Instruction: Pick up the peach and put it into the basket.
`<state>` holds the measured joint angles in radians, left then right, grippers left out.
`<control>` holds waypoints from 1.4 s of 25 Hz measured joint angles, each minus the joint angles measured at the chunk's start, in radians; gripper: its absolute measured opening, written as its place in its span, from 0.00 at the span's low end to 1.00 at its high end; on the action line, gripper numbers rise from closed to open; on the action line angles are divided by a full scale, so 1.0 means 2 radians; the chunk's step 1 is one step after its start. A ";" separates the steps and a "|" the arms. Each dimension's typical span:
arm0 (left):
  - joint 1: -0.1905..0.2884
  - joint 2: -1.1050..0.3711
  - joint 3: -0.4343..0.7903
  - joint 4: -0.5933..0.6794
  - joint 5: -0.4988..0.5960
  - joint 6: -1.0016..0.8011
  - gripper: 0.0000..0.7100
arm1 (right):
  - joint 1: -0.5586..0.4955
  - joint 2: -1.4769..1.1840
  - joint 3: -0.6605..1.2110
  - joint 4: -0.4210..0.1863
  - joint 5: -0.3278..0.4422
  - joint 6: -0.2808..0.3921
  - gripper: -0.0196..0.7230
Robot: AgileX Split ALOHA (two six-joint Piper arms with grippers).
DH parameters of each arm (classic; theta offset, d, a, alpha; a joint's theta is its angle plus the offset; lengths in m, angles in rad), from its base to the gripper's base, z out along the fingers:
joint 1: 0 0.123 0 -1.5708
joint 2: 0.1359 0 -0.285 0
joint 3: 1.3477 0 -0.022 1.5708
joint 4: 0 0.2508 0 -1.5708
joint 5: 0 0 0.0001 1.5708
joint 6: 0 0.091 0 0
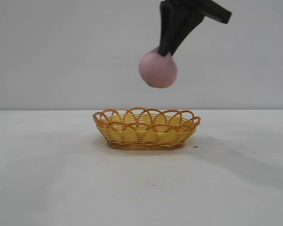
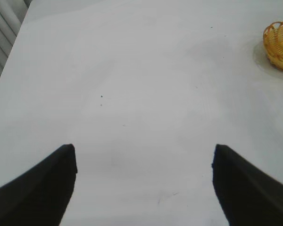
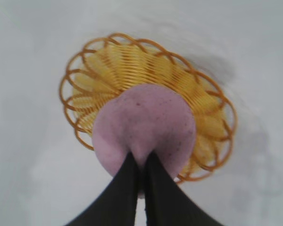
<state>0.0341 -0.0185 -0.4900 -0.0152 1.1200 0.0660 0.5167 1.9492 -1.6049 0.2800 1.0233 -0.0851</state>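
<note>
White table (image 1: pixel 47 188): fills the lower half of the exterior view, under a plain grey backdrop; a few dark specks lie on it.

Basket (image 1: pixel 146 128): a shallow oval of yellow weave with an orange-brown looped rim, resting on the table at the centre of the exterior view. In the left wrist view it shows only as a partial rim (image 2: pixel 280 43) at about 2 o'clock, well apart from that arm.

Right gripper (image 1: pixel 166 51): black, descending from 12 o'clock in the exterior view, its jaws drawn close and clamped on the top of the peach; the fingers (image 3: pixel 127 188) converge on the fruit in the right wrist view.

Peach (image 1: pixel 158 69): dusty pink, rounded, with darker speckles, hanging in the air directly above the basket, clear of the rim. In the right wrist view the peach (image 3: pixel 146 127) overlaps the basket interior (image 3: pixel 132 66).

Left gripper (image 2: pixel 144 188): over bare table, jaws wide apart, holding nothing.
</note>
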 joint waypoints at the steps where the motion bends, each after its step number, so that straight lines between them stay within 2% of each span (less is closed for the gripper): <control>1: 0.000 0.000 0.000 0.000 0.000 0.000 0.78 | 0.002 0.009 0.000 0.000 -0.002 0.000 0.03; 8: 0.000 0.000 0.000 0.000 0.000 0.000 0.78 | 0.005 0.064 0.000 0.000 -0.024 0.000 0.03; 9: 0.000 0.000 0.000 0.000 0.000 0.000 0.78 | 0.005 0.066 0.000 0.000 -0.029 0.000 0.10; 10: 0.000 0.000 0.000 0.000 0.000 0.000 0.78 | 0.005 0.067 0.000 0.002 -0.033 0.000 0.10; 17: 0.000 0.000 0.000 0.000 0.000 0.000 0.78 | 0.005 0.068 0.000 0.012 -0.040 0.000 0.54; 19: 0.000 0.000 0.000 0.000 0.000 0.000 0.78 | 0.005 0.068 0.000 0.007 -0.034 0.000 0.62; 22: 0.000 0.000 0.000 0.000 0.000 0.000 0.78 | 0.000 0.057 -0.004 -0.019 -0.023 0.000 0.61; 23: 0.000 0.000 0.000 0.000 0.000 0.000 0.78 | -0.005 0.051 -0.006 -0.026 -0.021 0.000 0.66; 26: 0.000 0.000 0.000 0.000 0.000 0.000 0.78 | -0.030 0.033 -0.010 -0.043 -0.011 0.000 0.64; 35: 0.000 0.000 0.000 0.000 0.000 0.000 0.78 | -0.146 0.013 -0.010 -0.106 0.035 0.003 0.64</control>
<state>0.0341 -0.0185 -0.4900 -0.0152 1.1200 0.0660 0.2246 1.9756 -1.6250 0.0677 1.0935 -0.0790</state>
